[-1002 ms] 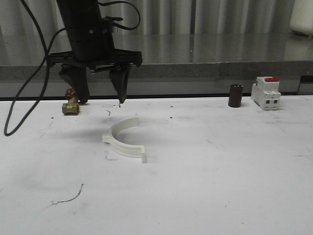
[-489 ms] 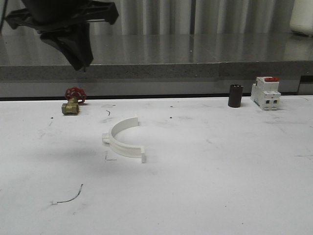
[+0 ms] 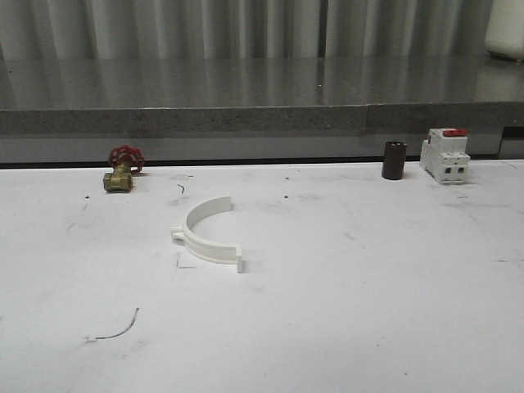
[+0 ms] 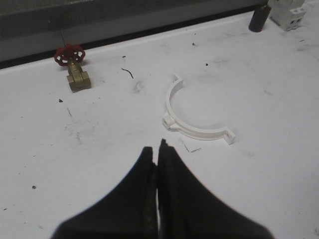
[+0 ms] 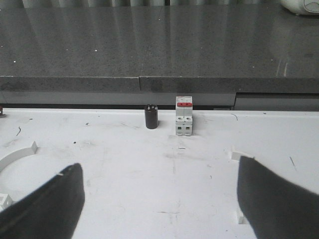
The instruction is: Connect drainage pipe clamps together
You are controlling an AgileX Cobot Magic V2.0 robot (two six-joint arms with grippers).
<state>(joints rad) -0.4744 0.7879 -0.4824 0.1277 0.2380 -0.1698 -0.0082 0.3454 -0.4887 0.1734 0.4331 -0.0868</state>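
Note:
One white half-ring drainage pipe clamp (image 3: pixel 205 231) lies flat on the white table, left of centre, its open side facing right. In the left wrist view the same clamp (image 4: pixel 195 131) sits ahead of my left gripper (image 4: pixel 157 148), whose black fingers are pressed together with nothing between them, well above the table. My right gripper (image 5: pixel 159 164) is open wide and empty; the clamp's band (image 5: pixel 16 155) shows past its left finger (image 5: pixel 52 201). Two small white bits (image 5: pixel 237 155) peek out beside the other finger; I cannot tell what they are.
A brass valve with a red handwheel (image 3: pixel 123 169) stands at the back left. A black cylinder (image 3: pixel 394 160) and a white breaker with a red top (image 3: pixel 445 155) stand at the back right. A grey ledge (image 3: pixel 262 119) runs behind the table.
The left arm, open above the table near the valve a second ago, rose and swung left out of the front view. The clamp has not moved.

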